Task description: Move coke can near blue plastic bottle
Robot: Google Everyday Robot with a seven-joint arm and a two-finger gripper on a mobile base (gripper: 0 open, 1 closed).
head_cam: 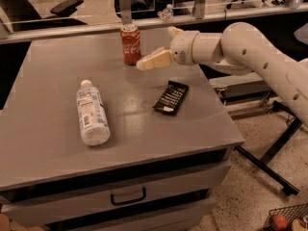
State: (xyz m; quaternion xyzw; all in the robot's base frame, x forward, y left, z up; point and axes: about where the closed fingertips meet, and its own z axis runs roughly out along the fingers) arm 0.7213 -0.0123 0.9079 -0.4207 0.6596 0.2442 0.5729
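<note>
**Reach for the can under way**

The pincer (147,62) hovers just right of the upright coke can (130,44) at the surface's (48,81) far edge. It is open. The blue plastic bottle (92,112) lies well apart. Next, it should enclose the can squarely.
</note>
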